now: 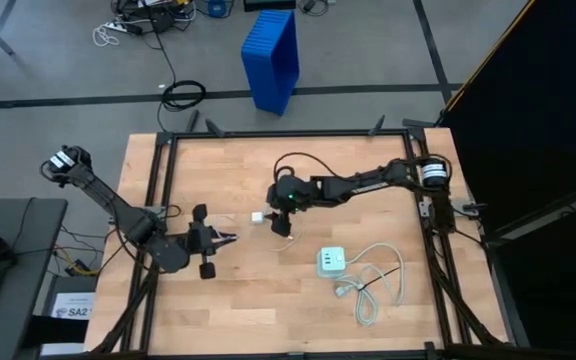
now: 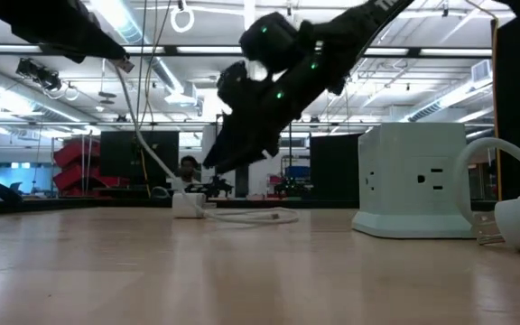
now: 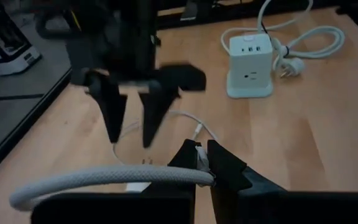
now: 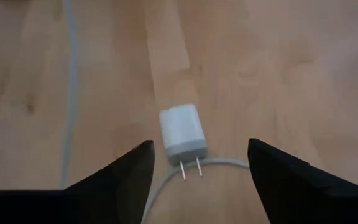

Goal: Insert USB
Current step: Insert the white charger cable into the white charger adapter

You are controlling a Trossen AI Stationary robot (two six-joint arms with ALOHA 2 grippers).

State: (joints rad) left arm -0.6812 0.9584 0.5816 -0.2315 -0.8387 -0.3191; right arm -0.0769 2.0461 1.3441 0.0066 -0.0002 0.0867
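Between the closed fingers of the left tool [image 3: 204, 167]: the USB [image 3: 104, 179], clamped just behind its plug and held clear of the worktop [image 1: 268, 310]. Fingers fully together on the cable; plug tip projecting forward of the fingertips, too dark there to make out its face. Rest of the cable trailing back beside the tool, then down to the worktop.

Ahead of the left tool, and directly beneath the right tool [image 3: 130, 142]: a small white adapter cube [image 4: 182, 132], lying flat on the worktop with its two prongs level with the surface and pointing back towards the right wrist. Right tool spread wide, one finger to each side of the cube, touching nothing and holding nothing. A loop of the cable lying under the prongs.

Governing relation, as judged: plug axis running forward out of the left tool towards the cube; cube's long axis running along the right tool's line of reach. Port presumably on the cube face opposite the prongs, not visible in any view, so alignment of plug to port cannot be confirmed. Right tool nearer the cube and suited to gripping it; left tool already carrying the plug.

Beyond the right tool, well apart from both: a pale charger block [image 1: 330, 262] with a thicker bundled cord [image 1: 373, 285] just beside it. Not part of the coming move.
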